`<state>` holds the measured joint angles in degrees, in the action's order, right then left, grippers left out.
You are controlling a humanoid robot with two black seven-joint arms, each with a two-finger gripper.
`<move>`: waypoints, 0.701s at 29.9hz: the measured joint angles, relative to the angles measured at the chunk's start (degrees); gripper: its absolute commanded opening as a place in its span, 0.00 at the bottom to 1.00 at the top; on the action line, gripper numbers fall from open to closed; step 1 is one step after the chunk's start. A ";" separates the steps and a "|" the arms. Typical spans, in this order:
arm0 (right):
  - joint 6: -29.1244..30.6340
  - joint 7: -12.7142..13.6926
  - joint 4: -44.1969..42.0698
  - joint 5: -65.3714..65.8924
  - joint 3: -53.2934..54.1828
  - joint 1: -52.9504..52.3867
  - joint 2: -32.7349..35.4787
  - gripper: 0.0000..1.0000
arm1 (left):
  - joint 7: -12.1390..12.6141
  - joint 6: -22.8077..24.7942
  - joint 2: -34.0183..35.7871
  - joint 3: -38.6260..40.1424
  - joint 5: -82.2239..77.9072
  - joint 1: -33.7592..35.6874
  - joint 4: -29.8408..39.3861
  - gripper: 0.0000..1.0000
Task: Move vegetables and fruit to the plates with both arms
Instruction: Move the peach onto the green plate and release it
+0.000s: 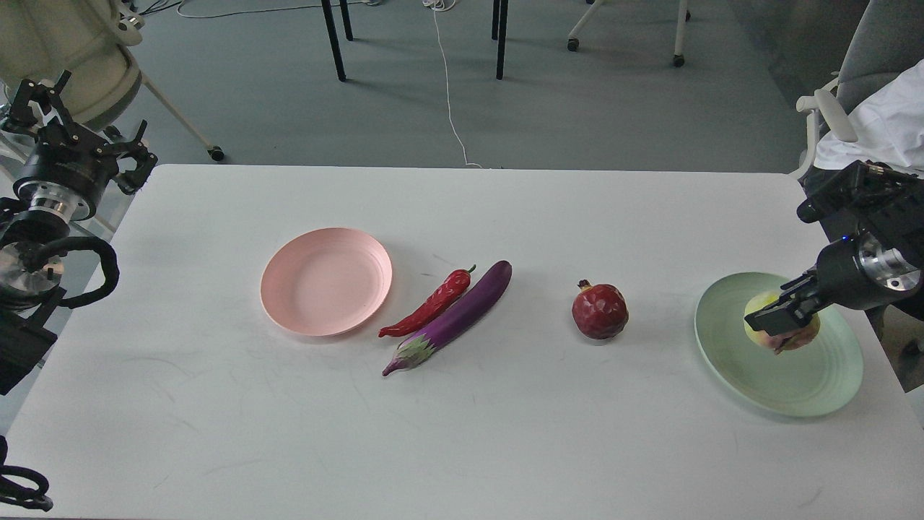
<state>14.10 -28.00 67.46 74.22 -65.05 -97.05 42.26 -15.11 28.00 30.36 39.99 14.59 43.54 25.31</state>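
The pale pink plate (326, 281) lies empty left of centre on the white table. To its right the red chili pepper (431, 305) and the purple eggplant (456, 317) lie side by side, touching. The dark red pomegranate (600, 310) stands further right. My right gripper (778, 320) is closed around the yellow-green peach-like fruit (758, 306) over the pale green plate (794, 390) at the right edge; I cannot tell whether the fruit rests on the plate. My left gripper (86, 130) hangs off the table's far left corner, fingers spread and empty.
The white table (462, 448) ends close to the green plate on the right. A chair with white cloth (877, 108) stands behind my right arm. A cream chair (72, 50), table legs and a white cable are on the floor beyond.
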 measured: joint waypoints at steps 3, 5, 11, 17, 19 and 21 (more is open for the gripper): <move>-0.43 0.01 -1.05 0.21 0.43 3.15 2.00 0.58 | 0.00 0.00 -0.34 0.00 0.00 -0.03 0.05 0.99; -1.47 0.01 -1.39 0.21 0.67 4.78 2.50 0.64 | 0.00 0.00 -0.51 0.00 0.00 -0.03 0.10 0.99; -3.39 0.01 -2.69 0.15 0.85 7.58 2.73 0.80 | 0.00 0.00 -0.63 0.00 0.00 -0.04 0.09 0.99; -3.58 0.00 -2.96 0.04 2.02 8.13 2.88 0.88 | 0.03 0.00 -0.60 0.00 0.00 -0.12 0.05 0.99; -3.62 0.01 -3.35 0.02 2.86 7.87 2.75 0.89 | 0.02 0.00 -0.54 0.02 0.00 -0.38 -0.04 0.99; -3.65 0.01 -3.51 -0.03 4.60 7.49 2.69 0.90 | -0.10 0.00 -0.50 0.07 0.00 -0.56 -0.08 0.99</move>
<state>10.46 -28.00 63.94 74.19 -60.44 -89.56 44.95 -15.22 28.00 29.86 40.05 14.59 42.98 25.24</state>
